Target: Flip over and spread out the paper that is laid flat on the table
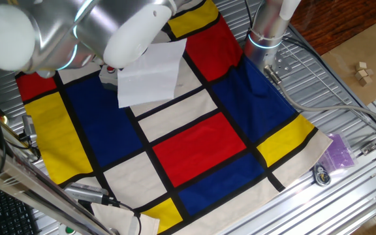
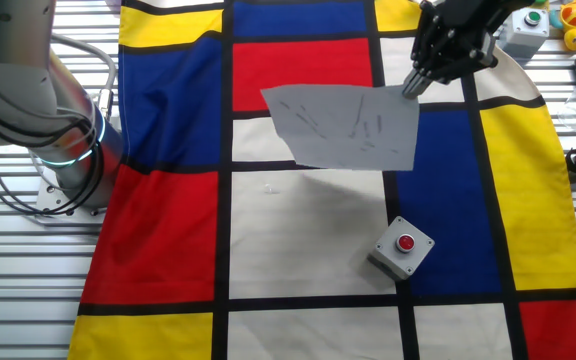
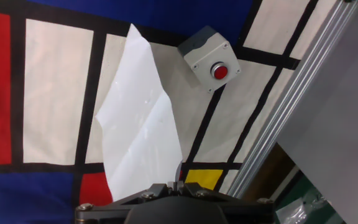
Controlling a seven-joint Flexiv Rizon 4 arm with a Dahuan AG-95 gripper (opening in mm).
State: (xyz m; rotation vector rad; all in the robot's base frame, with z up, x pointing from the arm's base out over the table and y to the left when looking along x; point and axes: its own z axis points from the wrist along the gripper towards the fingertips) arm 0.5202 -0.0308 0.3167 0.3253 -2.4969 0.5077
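Observation:
The white paper [image 2: 346, 127] hangs lifted off the table [image 2: 8, 270], held by one corner and sagging, with its crease showing. My gripper [image 2: 411, 87] is shut on that right corner, above the blue and cream panels of the cloth [image 2: 298, 240]. In the hand view the paper [image 3: 138, 130] runs from my shut gripper [image 3: 178, 183] out over the cream panel. In one fixed view the paper [image 1: 150, 72] shows under the arm's white body, which hides the fingers.
A grey box with a red button [image 2: 403, 246] sits on the cloth below the paper. The arm's base [image 2: 63, 150] stands at the cloth's left edge. A purple bag [image 1: 338, 151] and wooden blocks [image 1: 363, 72] lie off the cloth. Small devices [image 2: 548, 20] sit at the far corner.

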